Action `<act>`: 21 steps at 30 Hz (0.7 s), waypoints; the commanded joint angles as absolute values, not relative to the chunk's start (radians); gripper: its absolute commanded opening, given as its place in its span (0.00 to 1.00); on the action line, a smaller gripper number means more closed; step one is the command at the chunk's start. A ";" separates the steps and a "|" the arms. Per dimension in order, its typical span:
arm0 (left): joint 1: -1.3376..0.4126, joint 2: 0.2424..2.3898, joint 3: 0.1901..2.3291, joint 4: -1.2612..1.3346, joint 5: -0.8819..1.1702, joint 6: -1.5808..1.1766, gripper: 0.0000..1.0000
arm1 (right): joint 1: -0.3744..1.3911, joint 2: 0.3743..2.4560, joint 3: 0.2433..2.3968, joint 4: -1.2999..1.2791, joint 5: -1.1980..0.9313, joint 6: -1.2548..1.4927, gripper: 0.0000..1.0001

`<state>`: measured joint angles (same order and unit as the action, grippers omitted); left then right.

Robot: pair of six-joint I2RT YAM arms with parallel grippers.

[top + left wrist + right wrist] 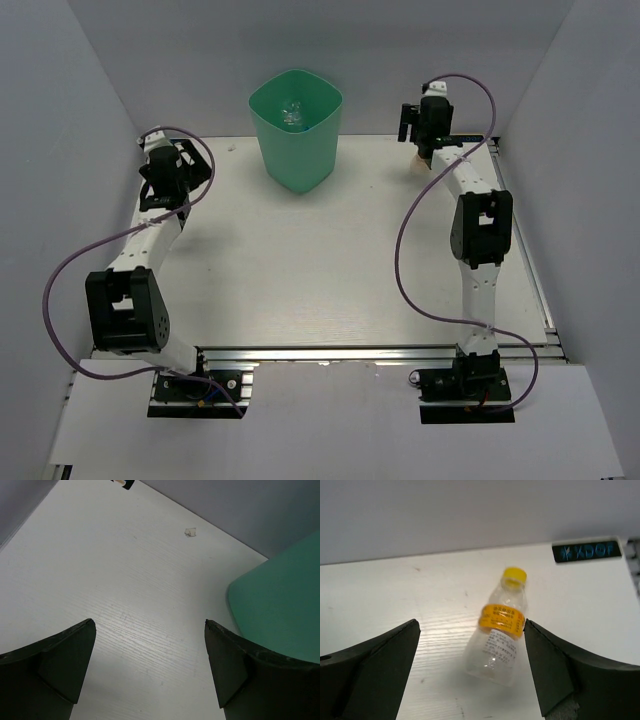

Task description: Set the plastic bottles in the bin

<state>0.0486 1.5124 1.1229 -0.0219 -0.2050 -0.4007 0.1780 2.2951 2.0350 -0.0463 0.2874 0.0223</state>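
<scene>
A small clear plastic bottle (497, 632) with a yellow cap and orange label lies on the white table in the right wrist view, cap pointing away. My right gripper (470, 623) is open with the bottle still well below its fingers. In the top view the right gripper (418, 138) hangs over the far right corner and hides that bottle. The mint-green bin (295, 135) stands at the far middle, with clear bottles (292, 114) inside. My left gripper (150, 623) is open and empty over bare table, left of the bin (280, 610).
Grey walls close in the table at the back and both sides. A dark "XDOF" label (586, 551) sits on the table's far right edge. A small white scrap (190, 531) lies near the back wall. A metal rail (380, 352) runs along the near edge.
</scene>
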 commanded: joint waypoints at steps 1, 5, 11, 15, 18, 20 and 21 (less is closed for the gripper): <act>0.052 1.534 1.177 -0.034 -0.179 -0.402 0.98 | 0.126 2.335 2.132 -0.153 0.275 0.227 0.89; 0.052 1.565 1.180 -0.020 -0.154 -0.402 0.98 | 0.078 2.399 2.129 -0.095 0.206 0.273 0.89; 0.052 1.589 1.195 -0.028 -0.144 -0.405 0.98 | 0.057 2.496 2.161 -0.104 0.130 0.305 0.89; 0.052 1.578 1.187 -0.026 -0.149 -0.405 0.98 | 0.057 2.502 2.131 -0.109 0.110 0.301 0.88; 0.052 1.571 1.187 -0.032 -0.144 -0.408 0.98 | 0.057 2.475 2.085 -0.091 0.106 0.304 0.74; 0.051 1.562 1.186 -0.046 -0.141 -0.408 0.98 | 0.057 2.419 2.022 -0.033 0.077 0.305 0.62; 0.051 1.557 1.187 -0.052 -0.141 -0.408 0.98 | 0.058 2.399 2.002 -0.012 0.037 0.302 0.50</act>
<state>0.0486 1.5990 1.1542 -0.0330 -0.1555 -0.4023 0.0563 2.4939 2.0529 -0.0788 0.1055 0.2878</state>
